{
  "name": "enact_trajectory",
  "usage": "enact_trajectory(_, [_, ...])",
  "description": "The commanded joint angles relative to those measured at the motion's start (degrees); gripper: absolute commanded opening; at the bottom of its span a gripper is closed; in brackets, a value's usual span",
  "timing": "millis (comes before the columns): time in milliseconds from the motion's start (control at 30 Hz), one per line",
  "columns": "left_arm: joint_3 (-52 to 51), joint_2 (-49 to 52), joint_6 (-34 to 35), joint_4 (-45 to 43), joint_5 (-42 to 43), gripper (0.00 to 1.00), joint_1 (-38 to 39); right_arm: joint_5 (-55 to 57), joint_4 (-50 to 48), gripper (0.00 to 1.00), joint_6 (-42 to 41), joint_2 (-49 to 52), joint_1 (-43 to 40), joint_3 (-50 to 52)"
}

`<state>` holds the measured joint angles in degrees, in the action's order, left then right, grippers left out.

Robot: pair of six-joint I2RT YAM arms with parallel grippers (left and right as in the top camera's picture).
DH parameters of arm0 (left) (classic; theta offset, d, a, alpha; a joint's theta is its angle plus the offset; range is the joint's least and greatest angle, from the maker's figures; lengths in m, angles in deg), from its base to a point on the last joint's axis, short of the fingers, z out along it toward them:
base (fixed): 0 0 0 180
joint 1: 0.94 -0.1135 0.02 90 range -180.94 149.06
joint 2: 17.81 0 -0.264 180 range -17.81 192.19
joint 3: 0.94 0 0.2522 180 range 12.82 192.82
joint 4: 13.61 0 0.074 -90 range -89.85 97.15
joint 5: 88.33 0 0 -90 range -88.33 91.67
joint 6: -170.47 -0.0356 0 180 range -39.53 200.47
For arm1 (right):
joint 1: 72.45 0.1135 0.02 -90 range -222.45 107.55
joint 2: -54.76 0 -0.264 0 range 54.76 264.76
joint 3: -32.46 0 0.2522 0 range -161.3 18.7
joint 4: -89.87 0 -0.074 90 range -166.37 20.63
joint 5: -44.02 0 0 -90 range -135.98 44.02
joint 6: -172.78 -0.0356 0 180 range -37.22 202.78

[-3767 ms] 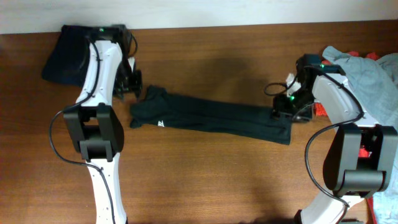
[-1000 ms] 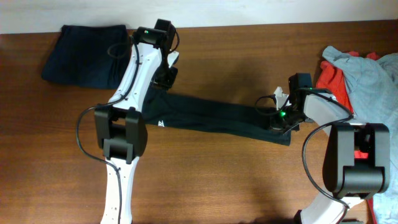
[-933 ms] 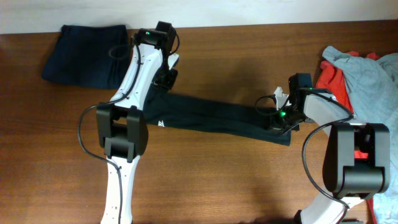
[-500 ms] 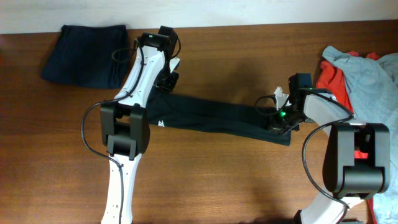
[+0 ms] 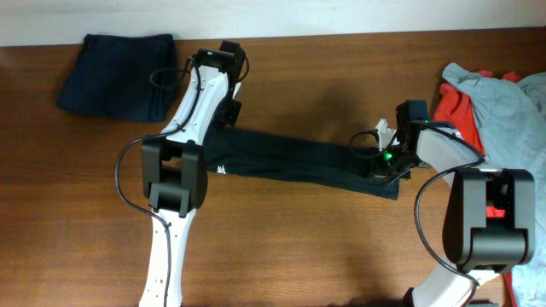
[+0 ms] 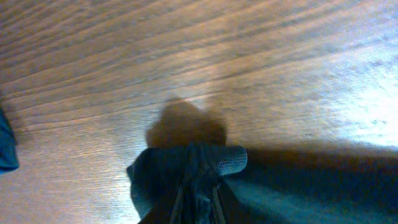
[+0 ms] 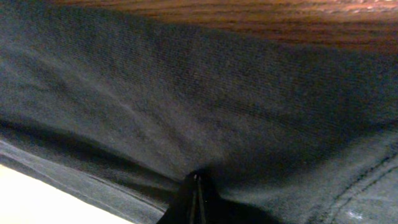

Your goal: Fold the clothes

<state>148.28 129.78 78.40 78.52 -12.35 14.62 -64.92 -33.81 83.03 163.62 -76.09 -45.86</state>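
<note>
3 o'clock: pile [image 5: 503,89] cut by overhead edge. Tips of left tool [image 5: 229,112] hidden under arm [image 5: 198,94]. Shirt [image 5: 299,160], its mark [image 5: 220,170] too small to read.

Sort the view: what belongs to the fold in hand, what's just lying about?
In hand: black shirt; right hand, pinching one end; left hand, at the other end.
Lying about: navy garment, far left; red garment and grey garment, heaped far right.

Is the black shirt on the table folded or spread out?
Half folded: the black cloth T-shirt lies as a long narrow band, not yet doubled end to end.
</note>
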Motion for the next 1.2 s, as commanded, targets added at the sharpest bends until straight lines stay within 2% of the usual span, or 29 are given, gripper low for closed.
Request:
enact_trajectory(0, [1.2,0.6,3.8,-0.1,-2.3,0.15,-1.8,4.6,0.4,0.04,0.2,1.1,0.3,2.3])
enact_trajectory(233, [2.0,0.6,6.7,0.1,-0.9,0.16,-6.0,4.6,0.4,0.04,0.2,1.1,0.3,2.3])
enact_trajectory(400, [2.0,0.6,6.8,0.5,1.9,0.22,-9.5,4.6,0.4,0.04,0.2,1.1,0.3,2.3])
enact_trajectory(767, [2.0,0.6,6.9,4.0,5.5,0.22,-15.9,4.6,0.4,0.04,0.2,1.1,0.3,2.3])
enact_trajectory(867, [2.8,0.6,9.9,5.2,5.9,0.21,-16.9,4.6,0.4,0.04,0.2,1.1,0.3,2.3])
enact_trajectory(967, [5.7,0.5,10.0,6.0,10.7,0.21,-17.0,4.6,0.3,0.04,0.2,1.1,0.3,2.3])
enact_trajectory(1067, [10.3,0.5,9.9,5.5,19.0,0.22,-16.5,4.6,0.1,0.04,0.2,1.1,0.3,2.3])
enact_trajectory(1167, [11.2,0.5,10.0,2.4,26.6,0.29,-15.9,4.6,0.0,0.04,0.1,1.1,0.3,2.3])
